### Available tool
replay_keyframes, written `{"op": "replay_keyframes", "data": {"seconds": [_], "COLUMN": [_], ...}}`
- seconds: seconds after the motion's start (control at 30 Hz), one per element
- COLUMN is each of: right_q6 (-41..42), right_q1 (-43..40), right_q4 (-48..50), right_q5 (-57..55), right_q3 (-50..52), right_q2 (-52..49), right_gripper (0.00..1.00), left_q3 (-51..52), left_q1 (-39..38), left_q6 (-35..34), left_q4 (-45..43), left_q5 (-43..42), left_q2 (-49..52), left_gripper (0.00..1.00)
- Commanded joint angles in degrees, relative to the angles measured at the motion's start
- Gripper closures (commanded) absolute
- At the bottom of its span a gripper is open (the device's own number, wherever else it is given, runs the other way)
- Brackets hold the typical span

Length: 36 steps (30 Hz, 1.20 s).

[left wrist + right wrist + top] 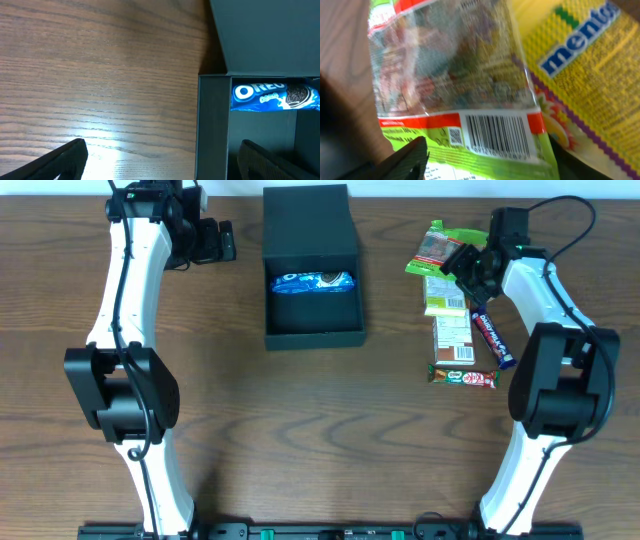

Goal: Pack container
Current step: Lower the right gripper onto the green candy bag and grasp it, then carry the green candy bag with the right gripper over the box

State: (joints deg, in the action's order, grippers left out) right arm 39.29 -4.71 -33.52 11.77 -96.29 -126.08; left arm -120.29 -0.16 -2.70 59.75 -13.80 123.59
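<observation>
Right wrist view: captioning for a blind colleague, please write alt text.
A clear plastic snack bag with green-and-red trim and a barcode fills the frame, straddled by the open right gripper. A yellow Mentos packet lies at right; brown wooden table shows upper left.

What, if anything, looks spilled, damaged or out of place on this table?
Nothing stands out. The Oreo packet lies flat inside the open box, and the other snack packets sit intact in a loose cluster.
</observation>
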Motion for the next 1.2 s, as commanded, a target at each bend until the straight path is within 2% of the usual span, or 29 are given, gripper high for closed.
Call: {"op": "replay_keyframes", "data": {"seconds": [0.0,0.13,0.17,0.23,0.3,0.33,0.57,0.73,0.93,1.17], "right_q6": [-0.81,-0.81,-0.81,-0.83,-0.83,-1.03,-8.17,-12.94,-21.94,-24.85], "right_q1": [0.31,0.28,0.31,0.28,0.28,0.28,0.28,0.37,1.70,2.91], "right_q4": [1.16,2.16,2.21,2.32,2.49,2.54,4.63,4.85,4.83,6.01], "right_q5": [-1.20,-2.14,-2.62,-3.04,-3.41,-3.74,-3.65,2.03,3.91,10.84], "right_q3": [0.50,0.50,0.50,0.52,0.52,0.52,0.50,0.15,-0.31,-0.35], "right_q2": [-0.48,-0.48,-0.48,-0.59,-0.63,-0.66,-0.57,0.66,7.08,16.22], "right_gripper": [0.34,0.41,0.45,0.64,0.90,0.99,0.99,0.99,0.99,0.99], "left_q3": [0.20,0.20,0.20,0.20,0.20,0.20,0.20,0.20,0.20,0.20], "left_q1": [0.13,0.13,0.13,0.13,0.13,0.13,0.13,0.13,0.13,0.15], "left_q6": [0.81,0.81,0.81,0.81,0.79,0.79,0.79,0.79,0.79,0.79], "left_q4": [-0.02,-0.07,-0.11,-0.22,-0.42,-0.46,-0.61,-0.55,-0.63,-1.14], "left_q5": [-0.68,-0.68,-0.68,-0.68,-0.68,-0.68,-0.68,-0.68,-0.68,-1.27], "left_q2": [0.81,0.81,0.81,0.81,0.81,0.81,0.81,0.81,0.81,0.81], "left_gripper": [0.03,0.03,0.03,0.03,0.03,0.03,0.03,0.03,0.03,0.02]}}
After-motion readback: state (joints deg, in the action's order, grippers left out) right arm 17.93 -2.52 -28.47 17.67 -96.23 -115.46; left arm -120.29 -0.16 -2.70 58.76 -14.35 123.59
